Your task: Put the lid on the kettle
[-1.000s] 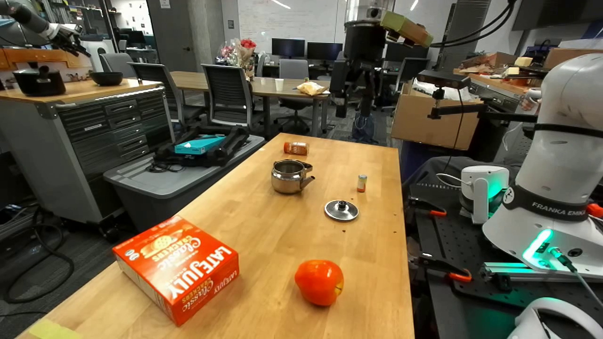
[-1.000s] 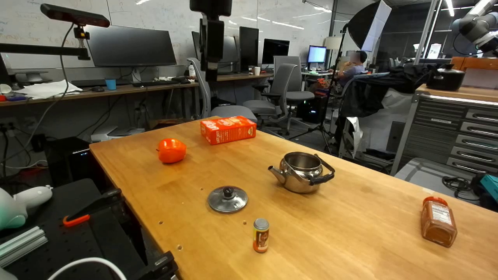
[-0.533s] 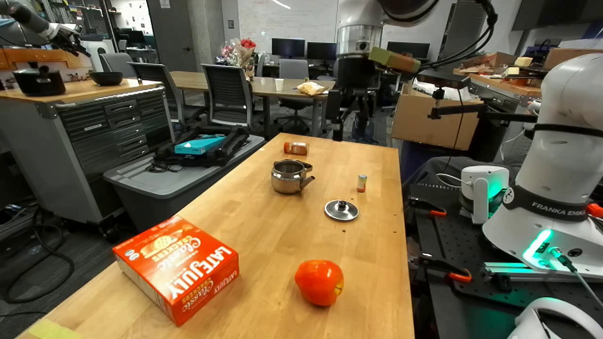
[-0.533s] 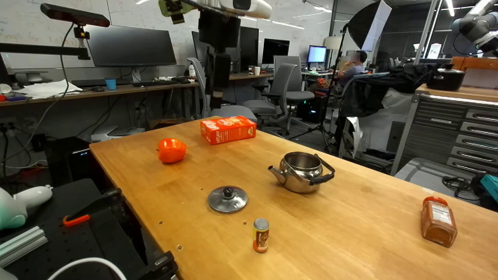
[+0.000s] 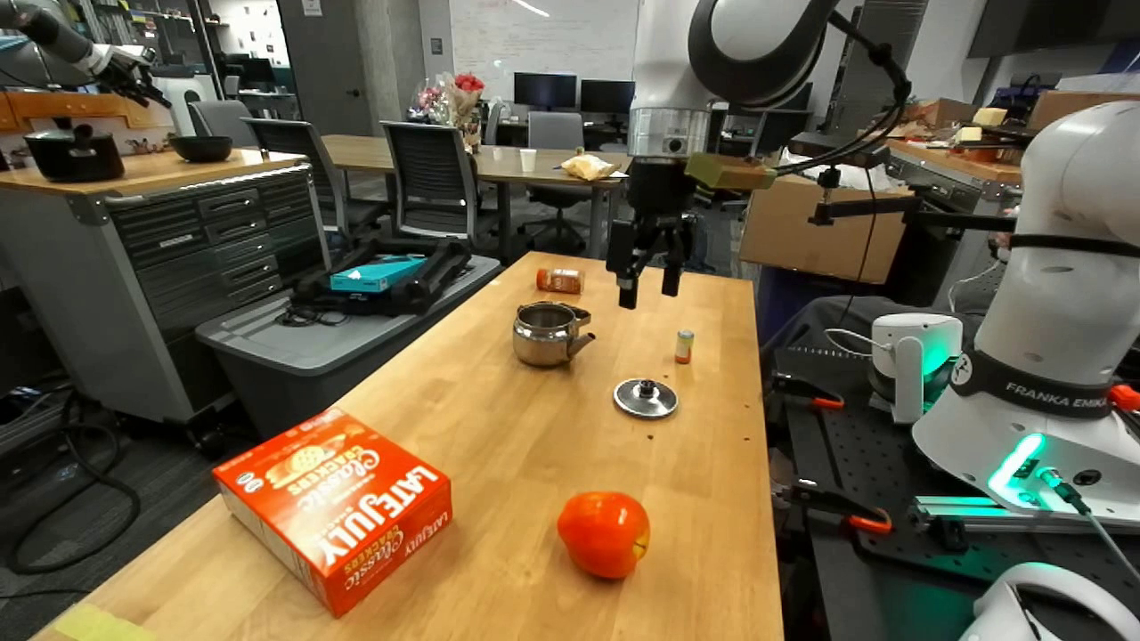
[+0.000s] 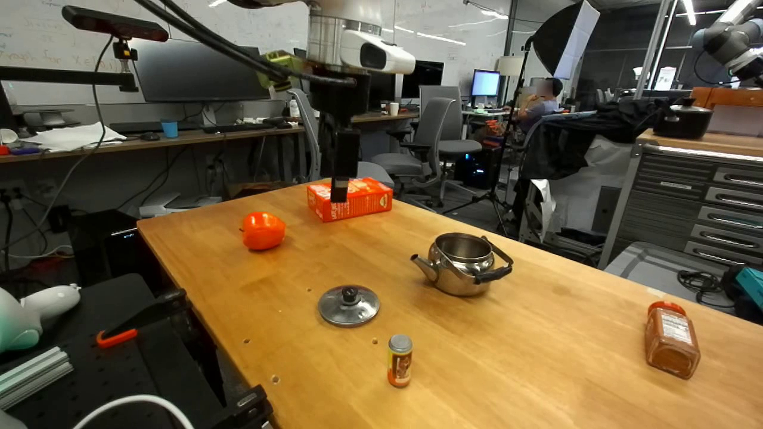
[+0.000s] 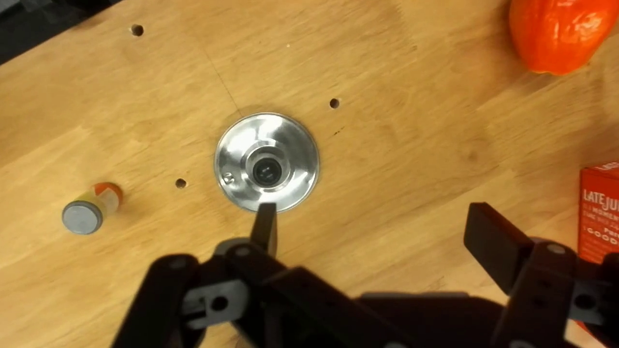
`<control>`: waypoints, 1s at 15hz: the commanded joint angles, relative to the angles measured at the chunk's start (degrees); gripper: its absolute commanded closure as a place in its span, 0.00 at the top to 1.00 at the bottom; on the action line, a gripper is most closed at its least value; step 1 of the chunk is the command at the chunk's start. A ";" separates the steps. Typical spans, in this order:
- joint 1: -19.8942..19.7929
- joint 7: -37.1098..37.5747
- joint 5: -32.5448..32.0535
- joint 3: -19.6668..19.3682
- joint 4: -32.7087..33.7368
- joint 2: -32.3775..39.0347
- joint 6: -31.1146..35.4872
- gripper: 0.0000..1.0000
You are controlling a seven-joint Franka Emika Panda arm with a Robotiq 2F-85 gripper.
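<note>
The lid (image 5: 645,401) is a silvery disc with a dark knob and lies flat on the table, knob up, in both exterior views (image 6: 349,308). In the wrist view the lid (image 7: 300,159) sits left of centre, just beyond the left fingertip. The kettle (image 5: 545,340) stands upright and uncovered, with its spout towards the lid side; it also shows in an exterior view (image 6: 458,275) and is out of the wrist view. My gripper (image 5: 649,292) is open and empty, pointing down well above the table. In the wrist view its jaws stand wide apart around bare table (image 7: 373,208).
A small can (image 6: 399,360) stands near the lid. A spice jar (image 6: 672,338) lies beyond the kettle. A red-orange fruit (image 5: 604,534) and an orange cracker box (image 5: 334,503) are at the table's opposite end. Clamps (image 5: 837,507) sit beside the table edge.
My gripper has come down steadily towards the table, drifting slightly left in an exterior view, and stays open. The lid, kettle and other objects have not moved.
</note>
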 commanded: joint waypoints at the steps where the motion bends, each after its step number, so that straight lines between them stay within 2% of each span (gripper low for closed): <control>1: 1.03 -2.15 0.68 -0.58 -0.67 2.39 3.09 1.00; 11: 0.72 0.02 -2.71 -0.91 -0.25 10.35 10.28 1.00; 15: 0.78 -0.42 -3.07 -1.63 1.20 13.84 11.09 1.00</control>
